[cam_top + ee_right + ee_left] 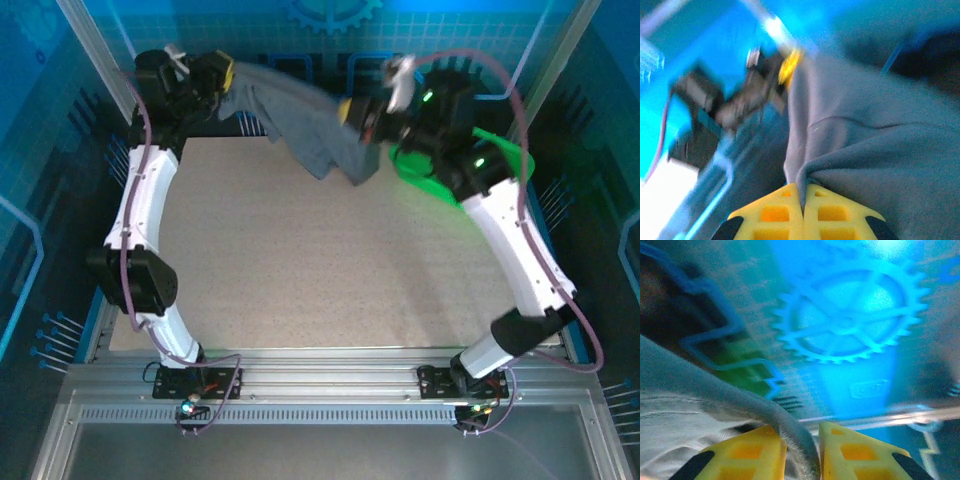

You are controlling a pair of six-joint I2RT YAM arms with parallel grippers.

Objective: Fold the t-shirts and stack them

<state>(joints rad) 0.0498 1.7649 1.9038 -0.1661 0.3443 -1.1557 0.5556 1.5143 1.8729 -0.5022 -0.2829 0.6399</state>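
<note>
L gripper (801, 446) jaws pinching t-shirt (305, 120) edge, R gripper (802, 200) jaws same

The t-shirt (300, 115) is soft matt cloth; the basket (505, 150) looks like glossy plastic.

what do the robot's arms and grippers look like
The left arm and right arm have white links with black joints, each carrying a thin purple cable. The left gripper and right gripper have yellow waffle-patterned fingers with black patches.
</note>
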